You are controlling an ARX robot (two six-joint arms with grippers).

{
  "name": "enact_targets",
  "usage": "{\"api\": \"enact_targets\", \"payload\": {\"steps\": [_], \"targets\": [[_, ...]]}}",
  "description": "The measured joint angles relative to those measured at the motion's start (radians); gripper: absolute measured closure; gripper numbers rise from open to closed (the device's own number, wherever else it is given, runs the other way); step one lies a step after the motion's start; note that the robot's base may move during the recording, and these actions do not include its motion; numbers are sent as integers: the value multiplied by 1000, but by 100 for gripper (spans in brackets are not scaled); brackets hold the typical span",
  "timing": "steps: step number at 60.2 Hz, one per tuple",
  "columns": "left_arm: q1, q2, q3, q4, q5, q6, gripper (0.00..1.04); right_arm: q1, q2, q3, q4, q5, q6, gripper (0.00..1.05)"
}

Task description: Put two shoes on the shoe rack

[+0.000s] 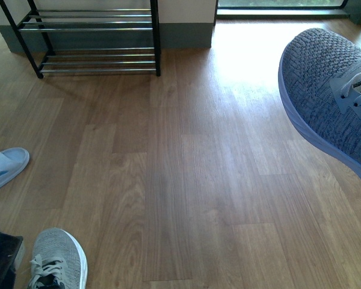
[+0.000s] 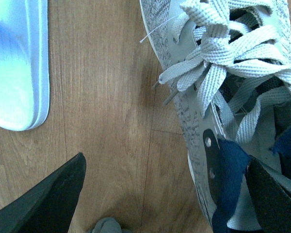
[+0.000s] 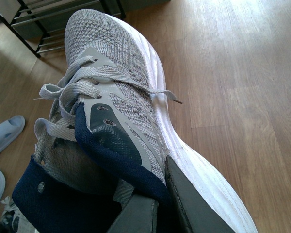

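Two grey knit sneakers with white soles, pale laces and navy collars were counted. The lifted sneaker (image 1: 325, 90) was held at 2 o'clock, its collar clamped by the right gripper (image 3: 153, 189). The second sneaker (image 1: 57, 259) lay at 7 o'clock, the left gripper (image 2: 165, 165) spread apart over its side. Two pale blue slides (image 3: 5, 133) lay near 9 o'clock. One shoe rack (image 1: 96, 69) stood at 11 o'clock.

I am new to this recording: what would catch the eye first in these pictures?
A grey sneaker held up off the floor fills the right of the front view, its navy collar clamped by the right gripper. The shoe rack stands at the far left, and a second sneaker and a pale blue slide lie on the floor at the near left.
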Motion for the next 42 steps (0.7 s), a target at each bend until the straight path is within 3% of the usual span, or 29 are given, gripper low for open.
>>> {"api": "enact_targets", "payload": {"steps": [16, 32, 42], "targets": [[0, 102, 101, -55, 6, 27, 12, 0, 0, 0, 0, 0, 0, 103], [-32, 106, 84, -22, -29, -10, 71, 0, 0, 0, 0, 0, 0, 103], [-34, 106, 76, 3, -35, -34, 94, 0, 0, 0, 0, 0, 0, 103]]}}
